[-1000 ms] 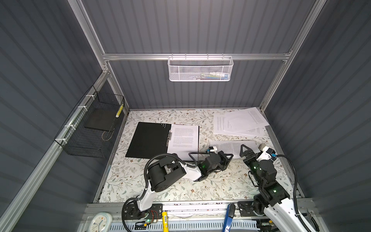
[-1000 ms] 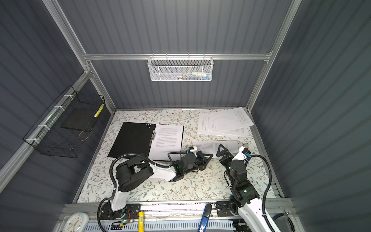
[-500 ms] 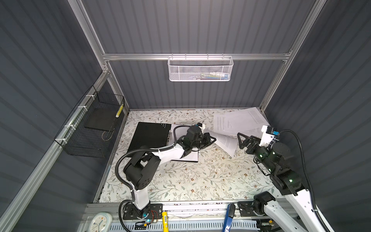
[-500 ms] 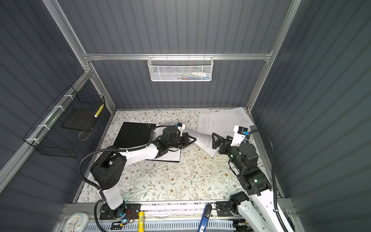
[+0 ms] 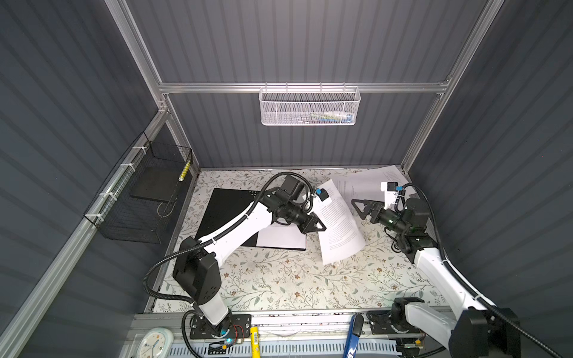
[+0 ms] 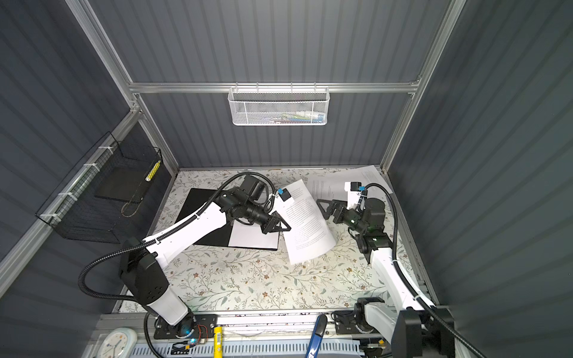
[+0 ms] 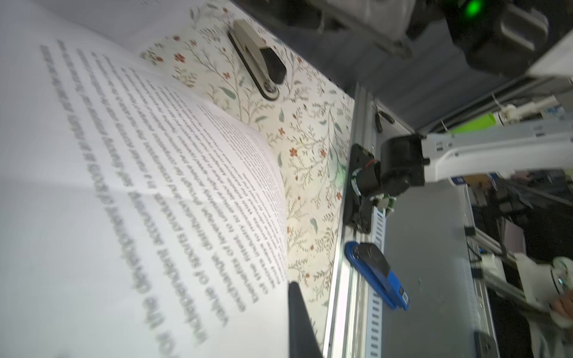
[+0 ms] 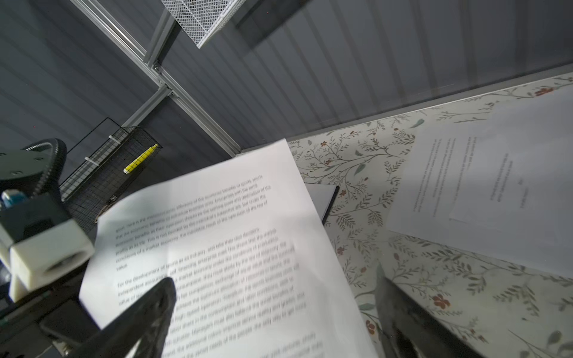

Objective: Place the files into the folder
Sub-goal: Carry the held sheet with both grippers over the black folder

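Left gripper (image 5: 319, 227) just swung over, pinched tight on one printed sheet (image 5: 339, 226) flopping ahead of it; the open folder (image 5: 229, 204) is right under its wrist now. Right gripper (image 5: 362, 208) is spread wide, empty, just past the sheet. Drop-in looks close.

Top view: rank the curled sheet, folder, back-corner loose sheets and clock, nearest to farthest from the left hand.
1. Curled sheet, gripped in the left hand.
2. Folder, just beneath, to its left.
3. Loose sheets, back right corner.
4. Clock, front left edge.
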`<act>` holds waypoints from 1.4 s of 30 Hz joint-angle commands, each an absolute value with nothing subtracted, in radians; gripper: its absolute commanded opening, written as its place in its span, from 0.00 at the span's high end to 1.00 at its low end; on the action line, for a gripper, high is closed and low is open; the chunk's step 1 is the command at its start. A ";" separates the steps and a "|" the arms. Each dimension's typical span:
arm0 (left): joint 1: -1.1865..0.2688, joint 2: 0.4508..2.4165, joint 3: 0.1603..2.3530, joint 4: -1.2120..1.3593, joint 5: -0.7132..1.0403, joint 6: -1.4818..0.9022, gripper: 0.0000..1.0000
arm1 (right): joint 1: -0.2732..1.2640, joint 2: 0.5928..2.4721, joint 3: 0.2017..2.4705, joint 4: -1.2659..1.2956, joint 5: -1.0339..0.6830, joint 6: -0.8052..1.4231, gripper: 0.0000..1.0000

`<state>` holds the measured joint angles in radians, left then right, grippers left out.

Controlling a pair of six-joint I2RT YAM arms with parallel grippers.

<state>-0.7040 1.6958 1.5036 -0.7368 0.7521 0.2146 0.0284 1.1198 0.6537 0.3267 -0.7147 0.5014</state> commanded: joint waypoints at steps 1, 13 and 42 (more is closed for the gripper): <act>-0.641 1.773 1.538 -0.907 0.787 0.359 1.00 | 0.022 1.216 0.687 0.392 -0.807 0.516 0.01; -0.656 1.933 1.571 -0.913 0.134 0.216 1.00 | 0.062 1.499 0.512 0.889 -0.774 0.741 0.01; -0.663 1.442 0.921 -0.234 0.150 0.596 1.00 | 0.227 1.793 0.516 1.316 -0.866 0.528 0.01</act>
<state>-0.6632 1.4677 0.9424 -0.2905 0.0982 0.5373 0.2199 1.7992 0.5026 1.2762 -0.8398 0.5892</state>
